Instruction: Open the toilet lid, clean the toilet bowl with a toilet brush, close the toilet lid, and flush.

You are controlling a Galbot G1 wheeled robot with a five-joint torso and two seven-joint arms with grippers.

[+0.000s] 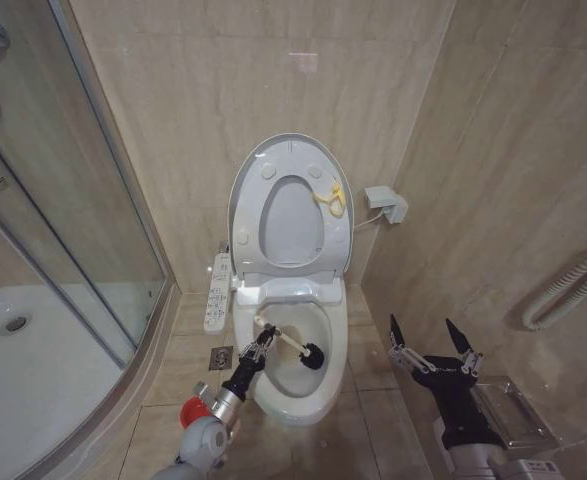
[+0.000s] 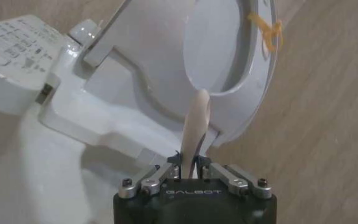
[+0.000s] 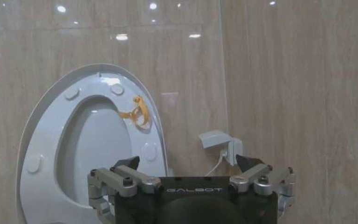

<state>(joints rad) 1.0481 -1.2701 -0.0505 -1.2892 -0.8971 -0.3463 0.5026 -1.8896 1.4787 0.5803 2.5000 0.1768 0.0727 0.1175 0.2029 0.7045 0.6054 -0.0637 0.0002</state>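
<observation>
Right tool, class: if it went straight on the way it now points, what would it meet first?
Probably the beige tiled wall, beside the raised toilet lid. The open right tool has nothing between its fingers; depth is unclear, so the small wall box might come first.

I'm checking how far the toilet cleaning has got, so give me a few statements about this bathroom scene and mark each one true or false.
1. The toilet lid is raised and leans against the wall. True.
2. The left gripper holds the toilet brush by its handle. True.
3. The brush's dark head is resting on the floor beside the toilet. False: it is inside the toilet bowl.
4. The right gripper is shut on the lid. False: its fingers are spread open and hold nothing, off to the right of the toilet.
5. A yellow loop hangs on the raised seat. True.
</observation>
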